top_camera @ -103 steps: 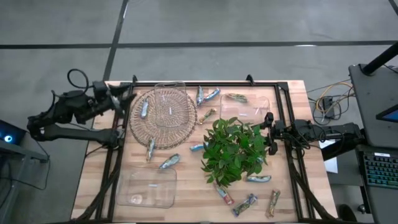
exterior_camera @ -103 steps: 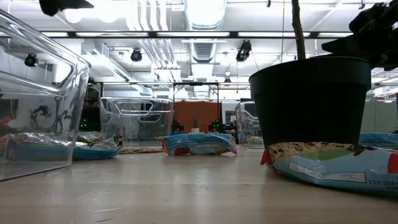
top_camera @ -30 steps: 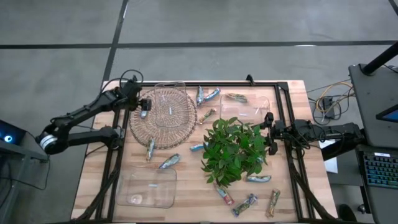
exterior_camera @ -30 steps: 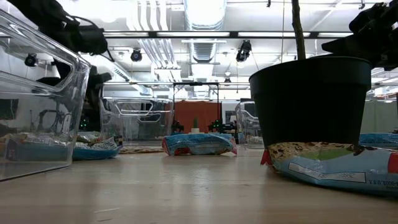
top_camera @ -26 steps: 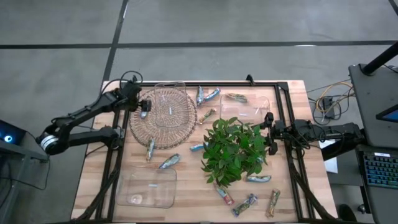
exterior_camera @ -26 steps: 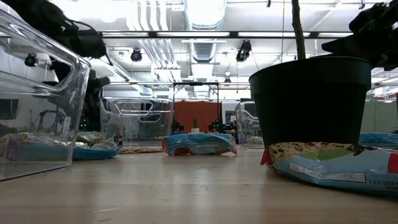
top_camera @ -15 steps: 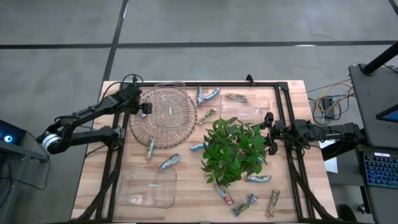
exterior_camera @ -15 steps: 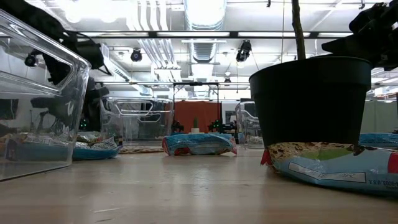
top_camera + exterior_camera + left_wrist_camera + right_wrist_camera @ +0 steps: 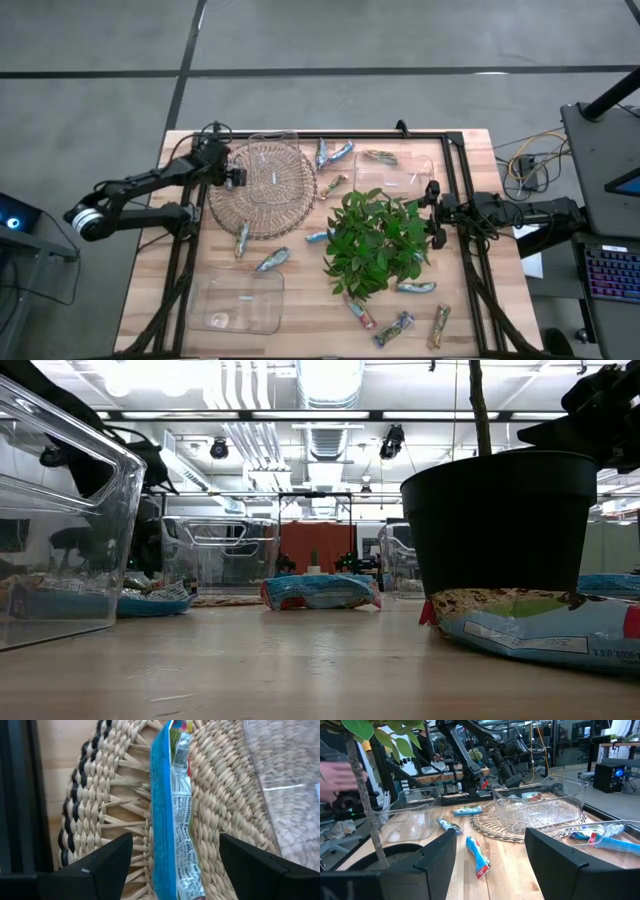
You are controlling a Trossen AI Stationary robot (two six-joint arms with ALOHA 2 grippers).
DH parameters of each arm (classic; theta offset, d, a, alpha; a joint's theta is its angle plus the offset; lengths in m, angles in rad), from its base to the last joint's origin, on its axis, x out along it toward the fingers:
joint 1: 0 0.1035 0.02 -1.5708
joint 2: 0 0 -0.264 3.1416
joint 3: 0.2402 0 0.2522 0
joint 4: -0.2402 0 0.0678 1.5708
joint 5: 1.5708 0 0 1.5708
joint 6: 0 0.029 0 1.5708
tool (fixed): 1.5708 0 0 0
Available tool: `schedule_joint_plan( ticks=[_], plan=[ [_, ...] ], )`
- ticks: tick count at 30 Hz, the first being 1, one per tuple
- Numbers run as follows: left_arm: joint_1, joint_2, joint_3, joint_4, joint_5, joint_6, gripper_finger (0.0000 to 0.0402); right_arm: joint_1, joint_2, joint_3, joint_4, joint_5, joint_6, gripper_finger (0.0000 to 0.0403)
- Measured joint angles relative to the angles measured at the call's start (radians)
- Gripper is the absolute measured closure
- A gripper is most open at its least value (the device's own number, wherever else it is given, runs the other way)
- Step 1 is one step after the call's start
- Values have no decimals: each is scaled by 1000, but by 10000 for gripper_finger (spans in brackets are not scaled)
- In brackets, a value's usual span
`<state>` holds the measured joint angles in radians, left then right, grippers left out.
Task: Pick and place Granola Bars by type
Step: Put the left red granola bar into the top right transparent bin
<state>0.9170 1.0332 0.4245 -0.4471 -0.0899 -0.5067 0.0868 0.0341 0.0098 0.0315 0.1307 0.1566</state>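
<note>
A silvery-blue granola bar [image 9: 172, 820] lies on the left rim of the woven basket [image 9: 262, 190]. My left gripper [image 9: 175, 840] hovers over it, pointing steeply down, open, one finger on either side of the bar and neither touching it. In the high view it [image 9: 233, 178] hides that bar. Several more bars lie loose on the table, such as two at the far edge [image 9: 333, 153], one by the basket [image 9: 242, 239] and three at the near right [image 9: 394, 328]. My right gripper [image 9: 432, 213] waits open at the right, beside the plant.
A leafy plant in a black pot [image 9: 375, 240] stands mid-table. A clear dish [image 9: 272, 148] sits on the basket's far part. Clear containers stand at the far right [image 9: 405, 172] and near left [image 9: 238, 302]. A black frame [image 9: 185, 250] runs along the table's sides.
My left gripper has come down toward the blue bar on the basket's left rim, drifting slightly toward the near edge, and has stayed open. The bar has not moved.
</note>
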Motion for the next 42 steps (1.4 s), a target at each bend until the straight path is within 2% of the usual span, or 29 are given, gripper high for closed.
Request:
schedule_joint_plan(
  ticks=[7,11,23,32,42],
  plan=[
    [2,20,-22,43,30,0,126,0,0,0,0,0,0,179],
    [2,21,-22,45,30,0,148,0,0,0,0,0,0,179],
    [4,21,-22,44,-2,-19,296,0,0,0,0,0,0,179],
    [4,20,-22,44,-3,-21,384,0,0,0,0,0,0,179],
    [5,15,-22,39,-5,-60,399,0,0,0,0,0,0,179]
  ],
)
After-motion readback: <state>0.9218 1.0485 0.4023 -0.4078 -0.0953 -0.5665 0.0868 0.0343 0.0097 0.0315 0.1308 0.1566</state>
